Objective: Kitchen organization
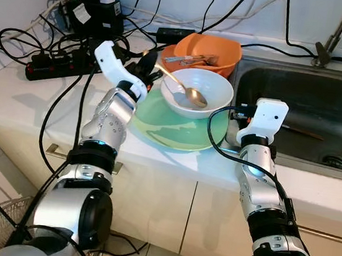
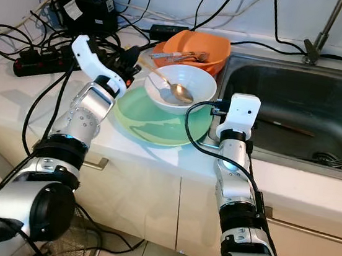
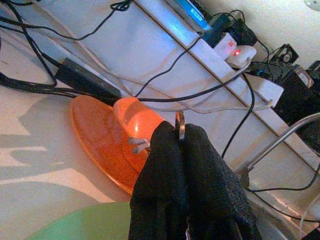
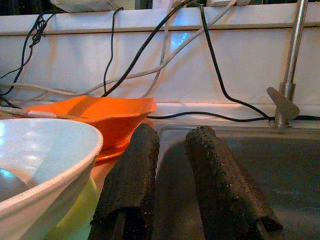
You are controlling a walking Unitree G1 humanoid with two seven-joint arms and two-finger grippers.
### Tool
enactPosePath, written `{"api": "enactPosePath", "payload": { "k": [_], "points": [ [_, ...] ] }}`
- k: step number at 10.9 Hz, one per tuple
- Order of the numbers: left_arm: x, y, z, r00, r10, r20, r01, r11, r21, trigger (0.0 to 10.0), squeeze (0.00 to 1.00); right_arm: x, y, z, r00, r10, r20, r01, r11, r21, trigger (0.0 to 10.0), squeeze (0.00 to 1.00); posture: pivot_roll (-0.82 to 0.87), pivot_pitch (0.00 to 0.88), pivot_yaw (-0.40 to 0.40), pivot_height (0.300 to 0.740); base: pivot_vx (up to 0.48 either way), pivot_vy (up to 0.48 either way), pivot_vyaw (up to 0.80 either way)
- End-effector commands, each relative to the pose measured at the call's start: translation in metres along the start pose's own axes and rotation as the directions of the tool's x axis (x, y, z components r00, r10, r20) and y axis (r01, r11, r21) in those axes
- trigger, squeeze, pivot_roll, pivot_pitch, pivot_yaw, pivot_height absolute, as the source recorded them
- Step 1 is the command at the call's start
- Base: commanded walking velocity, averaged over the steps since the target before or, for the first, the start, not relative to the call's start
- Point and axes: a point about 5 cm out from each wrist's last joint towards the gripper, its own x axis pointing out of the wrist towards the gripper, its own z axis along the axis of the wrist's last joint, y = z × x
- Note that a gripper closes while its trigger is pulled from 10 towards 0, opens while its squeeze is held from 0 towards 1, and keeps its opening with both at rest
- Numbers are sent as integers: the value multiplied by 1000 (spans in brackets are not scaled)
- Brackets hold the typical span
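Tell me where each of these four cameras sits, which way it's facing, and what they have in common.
Left eye view: on the head, looking down at the counter; both silver arms show.
Right eye view: same head camera's other eye, same scene.
Left wrist view: along the left gripper, shut on the spoon, toward the back wall.
Right wrist view: along the open right gripper, by the sink.
Shared: orange bowl, green plate.

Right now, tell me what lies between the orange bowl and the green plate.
The white bowl sits between them, on the green plate and just in front of the orange bowl; both eye views show it. The left gripper holds a spoon resting in it.
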Motion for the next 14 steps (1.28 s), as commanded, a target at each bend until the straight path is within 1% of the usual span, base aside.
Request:
{"api": "enactPosePath", "payload": {
  "k": [1,2,3,4,5,7,8,9,10,11,12,13,14],
  "points": [
    [1,-8,6,999,-43,20,43,999,-9,0,0,2,4,1,1000,10,5,-10,1000,0,10000,0,62,0,112,740,0,0,0],
    [1,-19,8,995,-95,34,95,995,-5,0,0,2,4,1,1000,8,4,-8,1000,0,10000,0,62,0,111,740,0,0,0],
    [1,-33,15,986,-153,65,153,988,-2,5451,0,2,4,1,1000,6,3,-6,1000,0,10000,0,62,0,112,740,0,0,0],
    [1,-37,17,983,-168,76,168,986,3,9255,0,2,3,1,1000,6,3,-6,1000,0,10000,0,65,0,110,740,0,0,0],
    [-1,-49,25,971,-212,108,212,977,16,10000,0,2,3,1,1000,5,4,-5,1000,-2,10000,0,65,0,109,740,0,0,0],
    [-4,-64,39,954,-253,164,246,967,60,10000,0,4,-2,3,1000,-5,15,5,1000,-15,10000,0,67,0,106,740,0,0,0],
    [-6,-69,43,948,-267,175,258,963,74,10000,0,7,-9,7,999,-18,31,19,1000,-24,10000,1000,69,0,103,740,0,0,0],
    [-8,-71,44,947,-267,178,258,963,76,10000,0,12,-19,15,997,-44,64,47,998,-48,10000,1000,66,0,100,740,0,0,0],
    [-8,-71,43,947,-267,178,257,963,75,10000,0,15,-24,20,995,-57,81,62,996,-58,10000,1000,63,0,99,740,0,0,0],
    [-10,-71,36,952,-260,161,249,965,84,10000,0,23,-31,38,987,-39,156,55,993,-101,10000,0,61,0,95,740,0,0,0],
    [-10,-72,32,954,-260,153,249,965,87,10000,0,26,-30,50,979,-7,201,33,992,-123,10000,0,60,0,94,740,0,0,0],
    [-11,-73,31,954,-260,149,250,964,87,10000,0,28,-28,62,969,44,244,-13,992,-128,10000,0,61,0,94,740,0,0,0],
    [-11,-73,29,955,-259,142,247,964,94,10000,0,30,-23,77,948,138,288,-93,982,-165,10000,0,59,0,95,740,0,0,0]
  ]
}}
